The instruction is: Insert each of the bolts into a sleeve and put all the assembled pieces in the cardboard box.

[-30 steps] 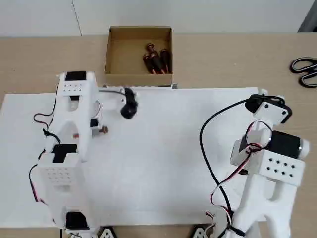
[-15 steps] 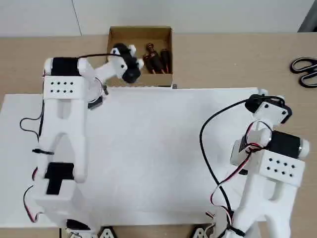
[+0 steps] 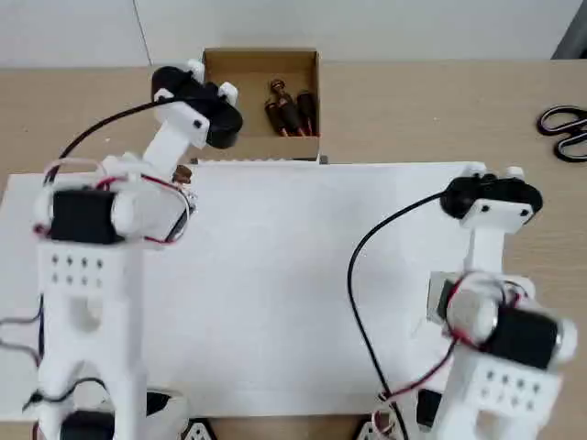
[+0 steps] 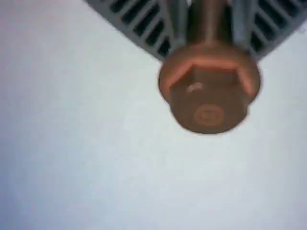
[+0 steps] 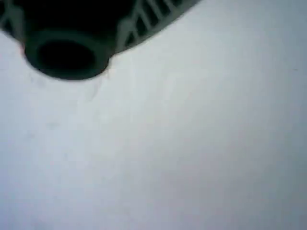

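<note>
A copper bolt [image 4: 209, 91] with a hex head hangs over the white paper, its shaft clamped between the ribbed fingers [image 4: 139, 24] of my left gripper [image 4: 209, 24]. From above, that bolt [image 3: 182, 173] sits at the paper's far edge, just short of the cardboard box [image 3: 204, 92]. My right gripper [image 5: 72, 19] is shut on a black sleeve [image 5: 67, 55], whose open end faces the paper. In the high view this gripper [image 3: 443, 295] is low at the right side of the sheet. Several assembled pieces [image 3: 292, 108] lie inside the box.
A white paper sheet [image 3: 293, 275] covers most of the wooden table. Scissors [image 3: 564, 128] lie at the far right edge. A black cable [image 3: 362, 275] loops over the paper from the right arm.
The left arm has lifted the bolt off the paper and swung it toward the box's near left corner. The right arm has straightened and its wrist has shifted a little.
</note>
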Robot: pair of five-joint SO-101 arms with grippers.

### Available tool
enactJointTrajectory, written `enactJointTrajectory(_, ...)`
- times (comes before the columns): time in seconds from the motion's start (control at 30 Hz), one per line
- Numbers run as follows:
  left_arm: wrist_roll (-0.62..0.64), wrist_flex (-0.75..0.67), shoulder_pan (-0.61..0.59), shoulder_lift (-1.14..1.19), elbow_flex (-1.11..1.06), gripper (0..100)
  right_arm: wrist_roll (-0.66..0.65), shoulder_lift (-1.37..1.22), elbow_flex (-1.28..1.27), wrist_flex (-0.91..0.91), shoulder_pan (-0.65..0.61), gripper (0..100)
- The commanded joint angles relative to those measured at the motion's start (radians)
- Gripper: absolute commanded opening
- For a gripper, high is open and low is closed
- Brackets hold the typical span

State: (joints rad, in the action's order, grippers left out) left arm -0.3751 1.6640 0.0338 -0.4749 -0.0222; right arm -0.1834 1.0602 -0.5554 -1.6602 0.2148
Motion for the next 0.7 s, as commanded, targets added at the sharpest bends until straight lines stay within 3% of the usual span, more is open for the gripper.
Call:
enactJointTrajectory(0.0,0.118,-0.137,-0.003,-0.216,-0.171,1,-0.041,0.157,-0.023,0.077,-0.042,0.3)
enactJointTrajectory(0.27,0.382,-0.442,-0.002,-0.68,-0.616,1,-0.028,0.367,-0.172,0.231,-0.176,0.2)
enactJointTrajectory(0.5,0.62,-0.529,0.0,-1.036,-0.872,1,0.16,0.414,-0.267,0.252,-0.329,0.2)
enactJointTrajectory(0.67,0.695,-0.537,-0.002,-1.185,-0.98,1,0.285,0.414,-0.327,0.298,-0.518,0.2)
